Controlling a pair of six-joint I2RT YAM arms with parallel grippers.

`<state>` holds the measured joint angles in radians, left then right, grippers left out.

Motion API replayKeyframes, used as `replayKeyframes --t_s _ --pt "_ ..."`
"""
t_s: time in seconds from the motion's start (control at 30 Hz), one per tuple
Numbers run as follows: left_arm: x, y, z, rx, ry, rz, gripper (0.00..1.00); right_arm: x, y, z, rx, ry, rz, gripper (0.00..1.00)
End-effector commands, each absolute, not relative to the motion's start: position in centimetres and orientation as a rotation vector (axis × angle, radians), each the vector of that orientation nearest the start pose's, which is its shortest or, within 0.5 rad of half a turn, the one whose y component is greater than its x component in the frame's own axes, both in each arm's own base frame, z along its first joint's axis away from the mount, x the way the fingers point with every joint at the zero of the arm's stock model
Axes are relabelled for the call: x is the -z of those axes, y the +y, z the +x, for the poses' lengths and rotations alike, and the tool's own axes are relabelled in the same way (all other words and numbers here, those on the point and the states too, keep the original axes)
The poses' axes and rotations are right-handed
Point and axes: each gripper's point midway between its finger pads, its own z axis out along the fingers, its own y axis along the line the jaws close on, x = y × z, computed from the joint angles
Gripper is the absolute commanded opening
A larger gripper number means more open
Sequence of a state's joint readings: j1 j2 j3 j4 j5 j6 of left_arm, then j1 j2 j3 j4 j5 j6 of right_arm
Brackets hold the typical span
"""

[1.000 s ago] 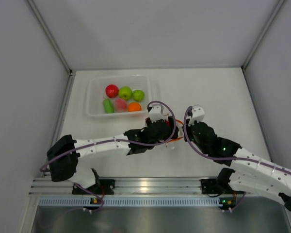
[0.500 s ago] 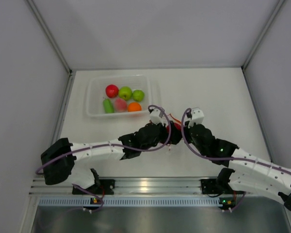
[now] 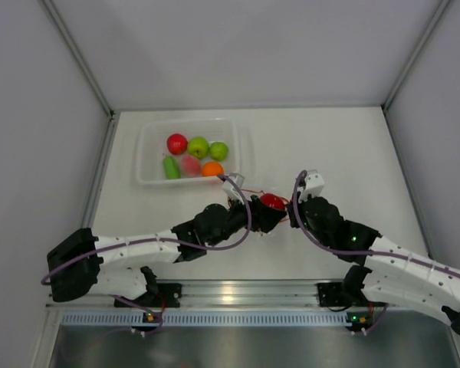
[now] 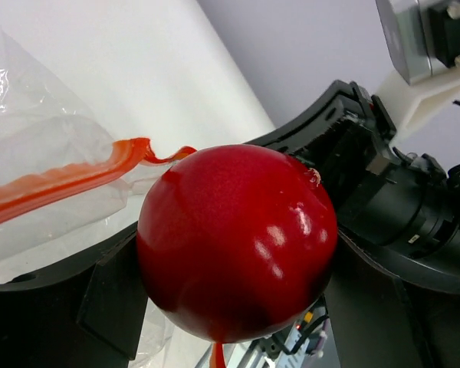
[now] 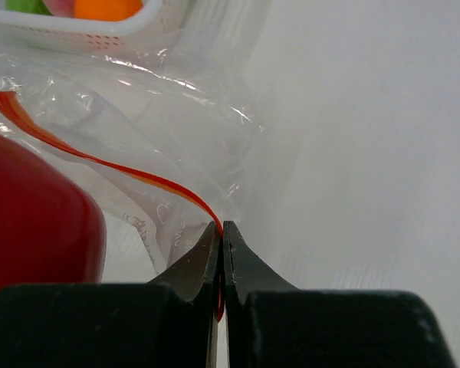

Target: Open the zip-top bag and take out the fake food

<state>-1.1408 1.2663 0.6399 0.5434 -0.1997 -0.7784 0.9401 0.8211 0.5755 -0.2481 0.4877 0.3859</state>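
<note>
My left gripper (image 3: 270, 205) is shut on a glossy red ball of fake food (image 4: 238, 238), which fills the space between its black fingers (image 4: 107, 299). The ball also shows from above (image 3: 272, 202). The zip-top bag (image 4: 46, 161) lies clear and crumpled just behind it, its orange-red zipper strip (image 4: 61, 184) curling up to the fruit. My right gripper (image 5: 221, 230) is shut on that strip (image 5: 100, 161) at the bag's corner (image 5: 176, 123). It stands right beside the left gripper (image 3: 293, 208).
A clear rigid tub (image 3: 142, 153) at the back left holds several fruits: red (image 3: 177, 143), two green (image 3: 198, 146), a long green one (image 3: 171, 167), pink (image 3: 190, 165) and orange (image 3: 211, 169). Its rim (image 5: 77, 31) lies just beyond the bag. Grey walls enclose the table.
The left arm has swung leftward and its wrist has turned; the red fruit in its jaws now shows from above. The right gripper has stayed shut on the zipper strip.
</note>
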Motion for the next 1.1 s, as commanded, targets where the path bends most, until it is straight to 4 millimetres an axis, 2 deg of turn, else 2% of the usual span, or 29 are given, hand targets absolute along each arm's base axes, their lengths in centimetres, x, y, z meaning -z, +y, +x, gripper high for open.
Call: replayKeyframes --t_s 0.0,0.07,0.13,0.3,0.4,0.47,0.57,0.67,0.77,0.87,1.07 --pt "-27.3 -36.5 19.2 1.375 1.618 -0.026 0.00 -17.8 19.9 21.6 -0.476 1.933 -0.267 0.00" --pt "-27.2 -36.0 19.3 1.395 1.604 -0.072 0.00 -17.9 20.7 21.0 -0.543 1.920 -0.295 0.00" --pt "-28.2 -35.8 19.4 1.432 1.561 -0.106 0.00 -18.0 21.2 20.8 -0.569 1.923 -0.310 0.00" --pt "-28.2 -36.8 19.7 1.473 1.577 -0.100 0.00 -18.0 22.4 20.3 -0.627 1.928 -0.345 0.00" --pt "-28.1 -37.1 19.5 1.499 1.590 -0.098 0.00 -17.1 20.4 21.4 -0.492 1.966 -0.253 0.00" --pt "-28.9 -37.4 19.0 1.534 1.576 -0.066 0.00 -15.3 18.5 22.0 -0.350 2.044 -0.214 0.00" --pt "-30.2 -37.7 18.1 1.599 1.560 -0.025 0.00 -14.5 17.2 22.7 -0.283 2.085 -0.162 0.00" --pt "-31.3 -37.9 17.1 1.666 1.549 0.004 0.00 -14.5 16.6 23.2 -0.273 2.077 -0.117 0.00" --pt "-31.5 -38.7 15.9 1.745 1.572 0.056 0.00 -14.7 16.1 23.8 -0.243 2.087 -0.088 0.00" --pt "-31.0 -39.7 14.8 1.834 1.628 0.096 0.00 -15.6 16.0 24.4 -0.226 2.078 -0.080 0.00" --pt "-29.7 -40.2 13.8 1.887 1.690 0.163 0.00 -16.6 15.4 25.5 -0.182 2.071 -0.065 0.00"
